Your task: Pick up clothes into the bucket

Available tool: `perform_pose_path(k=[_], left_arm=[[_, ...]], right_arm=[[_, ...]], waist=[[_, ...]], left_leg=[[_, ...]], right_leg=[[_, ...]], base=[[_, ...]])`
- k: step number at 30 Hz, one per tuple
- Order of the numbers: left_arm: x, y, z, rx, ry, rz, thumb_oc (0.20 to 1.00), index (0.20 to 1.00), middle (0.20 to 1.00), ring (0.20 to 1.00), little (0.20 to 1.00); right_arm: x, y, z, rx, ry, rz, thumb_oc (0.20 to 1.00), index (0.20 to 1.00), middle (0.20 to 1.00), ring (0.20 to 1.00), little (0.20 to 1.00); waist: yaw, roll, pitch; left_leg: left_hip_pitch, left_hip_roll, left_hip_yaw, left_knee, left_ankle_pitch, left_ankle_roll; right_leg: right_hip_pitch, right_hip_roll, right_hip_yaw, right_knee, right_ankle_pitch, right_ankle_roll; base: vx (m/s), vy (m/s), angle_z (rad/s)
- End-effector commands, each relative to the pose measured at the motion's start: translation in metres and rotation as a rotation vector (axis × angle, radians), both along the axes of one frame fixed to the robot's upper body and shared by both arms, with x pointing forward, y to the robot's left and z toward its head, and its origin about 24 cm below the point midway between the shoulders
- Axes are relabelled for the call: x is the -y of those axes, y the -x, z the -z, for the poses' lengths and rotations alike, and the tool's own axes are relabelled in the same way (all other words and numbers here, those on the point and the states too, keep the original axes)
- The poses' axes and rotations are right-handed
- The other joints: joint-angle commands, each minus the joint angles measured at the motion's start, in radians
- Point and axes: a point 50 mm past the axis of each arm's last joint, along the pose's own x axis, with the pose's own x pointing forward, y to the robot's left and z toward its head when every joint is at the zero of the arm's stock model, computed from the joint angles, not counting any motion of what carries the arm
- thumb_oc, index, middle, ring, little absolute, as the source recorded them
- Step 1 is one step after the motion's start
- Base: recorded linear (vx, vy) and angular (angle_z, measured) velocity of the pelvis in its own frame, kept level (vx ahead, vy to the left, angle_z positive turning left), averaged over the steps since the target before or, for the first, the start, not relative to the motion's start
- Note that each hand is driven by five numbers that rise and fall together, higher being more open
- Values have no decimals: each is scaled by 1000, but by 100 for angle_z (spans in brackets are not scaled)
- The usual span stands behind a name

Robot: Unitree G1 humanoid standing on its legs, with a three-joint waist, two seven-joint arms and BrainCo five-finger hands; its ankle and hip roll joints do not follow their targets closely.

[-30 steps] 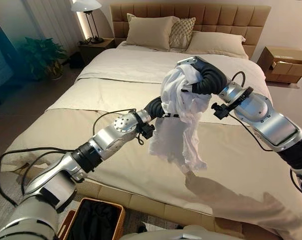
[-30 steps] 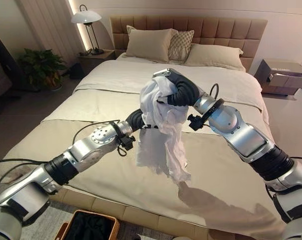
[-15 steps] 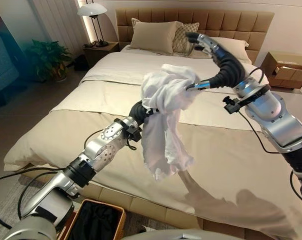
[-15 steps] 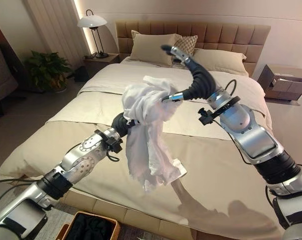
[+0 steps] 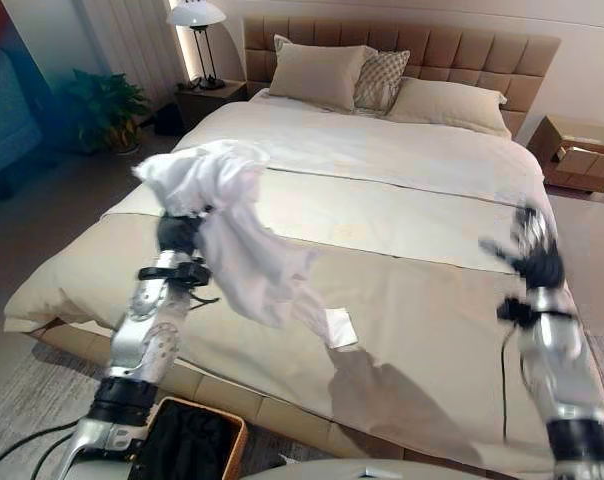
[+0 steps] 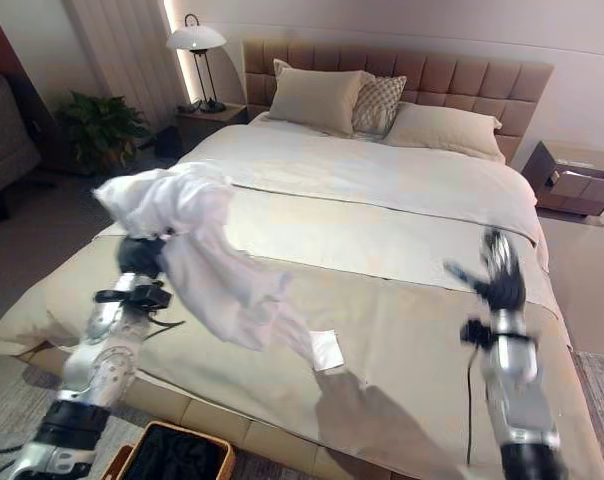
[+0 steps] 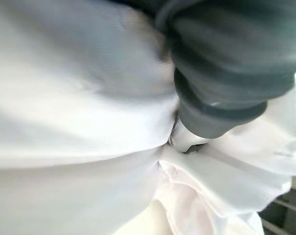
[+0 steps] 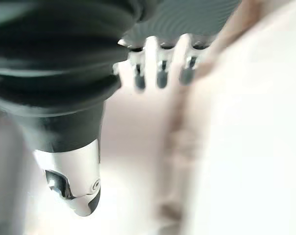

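A white garment point(image 5: 232, 240) hangs in the air over the bed's left front part, bunched on top of my left hand point(image 5: 179, 232), which is shut on it; its tail trails right down to the cover. In the left wrist view the thumb point(image 7: 187, 142) presses into the white cloth point(image 7: 79, 127). My right hand point(image 5: 532, 255) hovers open over the bed's right side, fingers point(image 8: 160, 73) straight, holding nothing. A wicker basket point(image 5: 232, 425) with dark cloth point(image 5: 187, 445) inside stands on the floor below my left arm.
The beige bed point(image 5: 412, 210) spans the middle, with pillows point(image 5: 327, 70) at the headboard. A lamp point(image 5: 197, 15) on a nightstand and a plant point(image 5: 107, 105) stand at the far left. Another nightstand sits at the right.
My right hand let go of the garment and dropped away to the right, open. My left arm swung the garment left, toward the bed's front left edge above the basket.
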Motion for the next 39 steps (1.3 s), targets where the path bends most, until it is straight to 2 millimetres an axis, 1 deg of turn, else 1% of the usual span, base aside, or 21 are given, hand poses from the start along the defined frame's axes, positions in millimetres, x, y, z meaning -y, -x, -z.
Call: perform_pose_path(k=[1, 2, 3, 4, 5, 6, 8, 9, 10, 11, 13, 15, 17, 21, 24, 29, 31, 32, 35, 38, 39], left_arm=[[-11, 26, -71, 400, -164, -150, 200, 200, 200, 200, 200], [-11, 27, -71, 399, -165, -152, 200, 200, 200, 200, 200], [-13, 34, -74, 425, -174, -168, 200, 200, 200, 200, 200], [-17, 43, -81, 471, -171, -193, 200, 200, 200, 200, 200], [-18, 43, -81, 471, -172, -195, 200, 200, 200, 200, 200], [-20, 49, -91, 516, -197, -196, 200, 200, 200, 200, 200], [-19, 50, -95, 535, -194, -186, 200, 200, 200, 200, 200], [-19, 51, -96, 539, -181, -172, 200, 200, 200, 200, 200], [-19, 51, -100, 552, -184, -154, 200, 200, 200, 200, 200], [-18, 51, -101, 553, -175, -132, 200, 200, 200, 200, 200], [-15, 49, -103, 558, -168, -112, 200, 200, 200, 200, 200], [-10, 46, -104, 550, -156, -78, 200, 200, 200, 200, 200], [-10, 44, -106, 552, -159, -75, 200, 200, 200, 200, 200], [-16, 41, -106, 532, -150, -107, 200, 200, 200, 200, 200], [-23, 40, -100, 504, -135, -141, 200, 200, 200, 200, 200], [-34, 45, -77, 419, -127, -197, 200, 200, 200, 200, 200], [-38, 50, -63, 366, -152, -234, 200, 200, 200, 200, 200], [-43, 58, -52, 315, -200, -281, 200, 200, 200, 200, 200], [-47, 66, -44, 279, -224, -316, 200, 200, 200, 200, 200], [-48, 77, -29, 218, -229, -318, 200, 200, 200, 200, 200], [-48, 77, -29, 217, -229, -318, 200, 200, 200, 200, 200]], right_arm=[[10, 40, 42, -215, 7, 67, 1000, 1000, 1000, 1000, 1000], [10, 39, 42, -216, 7, 65, 1000, 1000, 1000, 1000, 1000], [6, 64, 69, -377, -17, 71, 1000, 1000, 1000, 1000, 1000], [-4, 88, 95, -557, -29, 29, 1000, 1000, 1000, 1000, 1000], [-4, 87, 95, -557, -28, 26, 1000, 1000, 1000, 1000, 1000], [-15, 115, 117, -765, -8, -61, 1000, 1000, 1000, 1000, 1000], [-17, 116, 121, -795, -8, -75, 1000, 1000, 1000, 1000, 1000], [-23, 131, 130, -901, 6, -141, 1000, 1000, 1000, 1000, 1000], [-26, 134, 133, -948, 27, -182, 1000, 1000, 1000, 1000, 1000], [-26, 138, 135, -963, 23, -172, 1000, 1000, 1000, 1000, 1000], [-25, 139, 135, -968, 17, -148, 1000, 1000, 1000, 1000, 1000], [-31, 138, 138, -994, 39, -191, 1000, 1000, 1000, 1000, 1000], [-32, 136, 139, -996, 36, -201, 1000, 1000, 1000, 1000, 1000], [-33, 135, 139, -1003, 50, -211, 1000, 1000, 1000, 1000, 1000], [-33, 131, 138, -999, 59, -222, 1000, 1000, 1000, 1000, 1000], [-34, 133, 140, -1017, 68, -236, 1000, 1000, 1000, 1000, 1000], [-34, 132, 139, -1009, 67, -225, 1000, 1000, 1000, 1000, 1000], [-34, 132, 139, -1005, 65, -220, 1000, 1000, 1000, 1000, 1000], [-33, 135, 139, -1011, 64, -212, 1000, 1000, 1000, 1000, 1000], [-30, 139, 139, -1014, 63, -190, 1000, 1000, 1000, 1000, 1000], [-29, 139, 139, -1015, 64, -191, 1000, 1000, 1000, 1000, 1000]], waist=[[-4, -17, -18], [-7, -18, -20], [-3, -17, -11], [6, -18, 4], [3, -19, 3], [20, -19, 37], [23, -20, 46], [34, -19, 66], [47, -18, 82], [48, -18, 90], [50, -18, 99], [66, -17, 109], [69, -16, 107], [69, -16, 102], [75, -14, 99], [84, -10, 98], [89, -10, 98], [97, -11, 102], [101, -11, 104], [110, -11, 113], [110, -10, 113]], left_leg=[[-40, -9, -20, 114, -101, 9], [-40, -9, -21, 115, -102, 9], [-40, -9, -26, 119, -107, 7], [-62, -11, -37, 127, -97, 5], [-64, -11, -38, 128, -98, 4], [-91, -15, -60, 150, -97, 0], [-112, -20, -71, 158, -89, -1], [-127, -23, -86, 172, -88, -4], [-155, -31, -115, 183, -73, -7], [-167, -35, -132, 189, -68, -10], [-182, -37, -147, 194, -60, -12], [-201, -42, -186, 192, -43, -21], [-207, -45, -210, 190, -36, -25], [-209, -50, -234, 195, -34, -29], [-210, -54, -250, 200, -34, -32], [-213, -60, -270, 207, -33, -35], [-213, -58, -271, 209, -33, -35], [-215, -57, -271, 211, -33, -36], [-214, -55, -269, 214, -33, -37], [-216, -52, -272, 216, -31, -38], [-215, -52, -271, 216, -31, -38]], right_leg=[[-70, -35, -15, 33, 65, 32], [-70, -35, -16, 34, 64, 32], [-69, -34, -20, 41, 54, 30], [-87, -34, -29, 48, 58, 28], [-88, -35, -30, 50, 57, 28], [-103, -35, -48, 67, 48, 24], [-117, -37, -56, 70, 52, 23], [-123, -38, -69, 82, 46, 19], [-133, -41, -92, 81, 52, 15], [-136, -43, -109, 81, 51, 13], [-140, -44, -124, 84, 51, 12], [-137, -47, -159, 76, 48, 8], [-133, -51, -182, 75, 43, 6], [-123, -55, -206, 76, 35, 2], [-114, -58, -218, 78, 29, -2], [-105, -60, -235, 75, 27, -7], [-104, -57, -234, 71, 27, -8], [-102, -55, -235, 67, 28, -10], [-101, -52, -234, 69, 27, -12], [-102, -49, -234, 69, 26, -14], [-101, -49, -234, 69, 26, -14]], base=[[-14, -5, 14], [-7, -8, 12], [-67, -10, 10], [-68, -10, 18], [-175, -24, 24], [-162, -25, 16], [-138, -24, 17], [-137, -43, 35], [-177, -63, 55], [-124, -48, 63], [-77, -33, 59], [-79, -54, 37], [-29, -44, 51], [-7, -22, 45], [-14, -15, 19], [-23, -10, 12], [-26, -17, 4], [0, 0, 0], [0, 0, 0], [-10, -8, 0], [0, 0, 0]])
